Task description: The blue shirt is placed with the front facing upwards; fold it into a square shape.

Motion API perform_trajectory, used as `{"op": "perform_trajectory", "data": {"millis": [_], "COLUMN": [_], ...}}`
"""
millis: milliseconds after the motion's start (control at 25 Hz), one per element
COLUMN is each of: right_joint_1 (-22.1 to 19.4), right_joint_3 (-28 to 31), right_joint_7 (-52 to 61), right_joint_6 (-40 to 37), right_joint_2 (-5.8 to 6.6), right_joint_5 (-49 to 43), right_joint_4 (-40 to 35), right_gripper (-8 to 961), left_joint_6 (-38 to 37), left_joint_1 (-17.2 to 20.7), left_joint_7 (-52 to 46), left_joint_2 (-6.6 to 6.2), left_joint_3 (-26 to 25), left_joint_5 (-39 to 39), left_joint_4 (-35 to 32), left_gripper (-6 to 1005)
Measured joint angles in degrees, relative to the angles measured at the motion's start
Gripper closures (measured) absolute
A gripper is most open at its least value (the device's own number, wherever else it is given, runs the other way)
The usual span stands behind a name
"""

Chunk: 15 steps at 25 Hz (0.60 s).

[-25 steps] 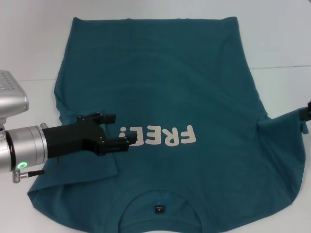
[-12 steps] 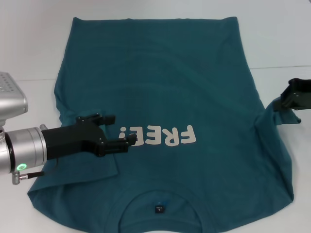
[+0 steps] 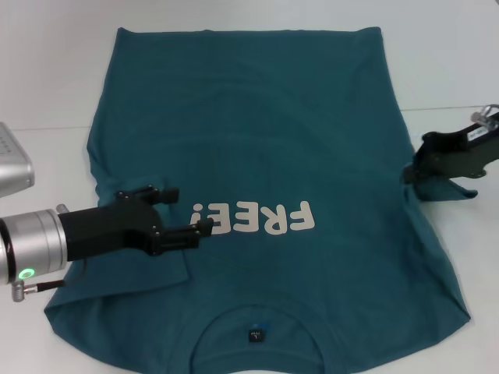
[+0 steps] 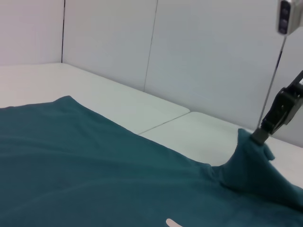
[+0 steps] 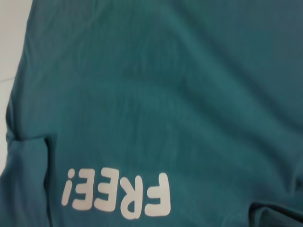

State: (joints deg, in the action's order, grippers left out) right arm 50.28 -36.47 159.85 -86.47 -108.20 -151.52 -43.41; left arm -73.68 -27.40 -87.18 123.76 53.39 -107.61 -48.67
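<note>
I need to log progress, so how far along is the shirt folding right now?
Early. Done: the shirt's left sleeve lies folded in, with the left gripper open above it. In hand: the right gripper pinches the right sleeve and lifts it inward. Left: laying that sleeve down, then folding the body into a square.

You can't see the blue shirt [image 3: 265,140] whole: its collar end runs off the head view's near edge. The small neck label [image 3: 255,336] is too tiny to read. The right gripper [image 3: 411,173] has its fingertips buried in bunched sleeve cloth, and its arm is cut off at the frame edge.
</note>
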Motion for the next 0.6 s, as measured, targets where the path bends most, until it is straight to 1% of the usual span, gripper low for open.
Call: {"op": "perform_trajectory", "data": {"millis": [160,280,440,600], "right_joint_1": [1.5,2.7,3.3,3.1], "right_joint_3": [-3.3,-4.8,-5.6,-5.2], "right_joint_7": [0.0,-0.2,-0.6,-1.4], "right_joint_6": [2.7,5.8,8.4,9.1], "right_joint_2": [-0.27,-1.15,-1.91,-2.04], "right_joint_5": [0.1,0.1,0.6,2.3], "right_joint_4": [4.0,7.0,7.8,7.2], "right_gripper": [910,909,908,726], "left_joint_6": [-0.6,-0.7,-0.7,-0.7], "left_joint_1": [0.2,0.3,0.6,0.6], "left_joint_7": [0.4,0.5,0.9,1.0], "left_joint_2": [-0.02,-0.02,-0.02,-0.02], "left_joint_3": [-0.8,-0.9,-1.0,-1.1], "left_joint_5": [0.0,0.1,0.1,0.1], "left_joint_4": [0.0,0.0,0.0,0.0], "left_gripper": [93,93,93,93]}}
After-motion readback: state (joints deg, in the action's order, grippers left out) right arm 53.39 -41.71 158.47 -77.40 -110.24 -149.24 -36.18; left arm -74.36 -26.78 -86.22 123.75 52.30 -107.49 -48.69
